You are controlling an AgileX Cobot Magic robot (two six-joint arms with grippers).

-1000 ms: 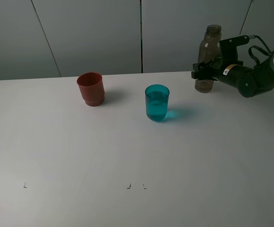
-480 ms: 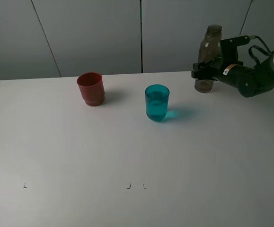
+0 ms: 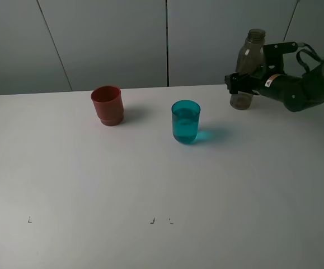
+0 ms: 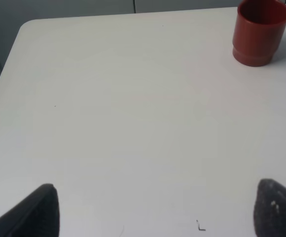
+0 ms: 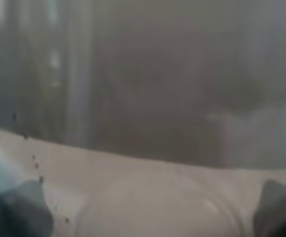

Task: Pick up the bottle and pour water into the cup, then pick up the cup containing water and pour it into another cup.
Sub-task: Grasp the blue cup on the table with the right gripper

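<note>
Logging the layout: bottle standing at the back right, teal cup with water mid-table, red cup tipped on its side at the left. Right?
Not quite: the red cup stands upright, open end up, as the exterior high view shows. The bottle and the teal cup are as you say.

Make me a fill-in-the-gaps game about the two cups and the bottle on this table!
1. In the high view, the red cup stands to the ____ of the teal cup.
2. The teal cup has ____ in it.
3. The bottle is ____ than both cups.
Missing words: left; water; taller.
</note>
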